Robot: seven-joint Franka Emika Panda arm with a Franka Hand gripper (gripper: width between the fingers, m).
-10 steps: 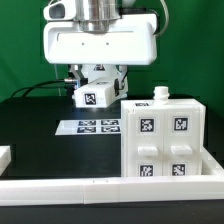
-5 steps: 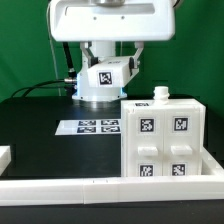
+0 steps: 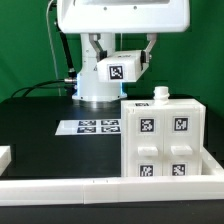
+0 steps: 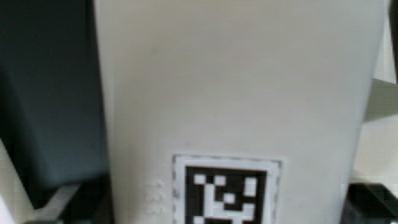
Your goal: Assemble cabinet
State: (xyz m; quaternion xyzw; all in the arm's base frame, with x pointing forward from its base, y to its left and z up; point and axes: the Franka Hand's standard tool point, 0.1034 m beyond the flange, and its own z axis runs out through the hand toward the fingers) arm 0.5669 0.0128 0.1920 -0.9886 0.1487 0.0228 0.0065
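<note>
The white cabinet body [image 3: 165, 140] stands at the exterior view's right on the black table, with two tagged doors in its front and a small white knob [image 3: 160, 93] on its top. My gripper [image 3: 120, 62] is raised behind and above it, to its left. It is shut on a white tagged slab [image 3: 120, 69], which hangs tilted between the fingers. In the wrist view the slab [image 4: 222, 90] fills most of the frame, and its tag [image 4: 226, 188] sits near the jaws. The fingertips are mostly hidden by the slab.
The marker board [image 3: 90, 126] lies flat on the table left of the cabinet. A white rail [image 3: 90, 187] runs along the front edge. A small white piece [image 3: 5, 156] sits at the far left. The white robot base [image 3: 95, 90] stands behind.
The gripper has risen and moved toward the exterior view's right, carrying the tagged slab with it. The cabinet body has not moved.
</note>
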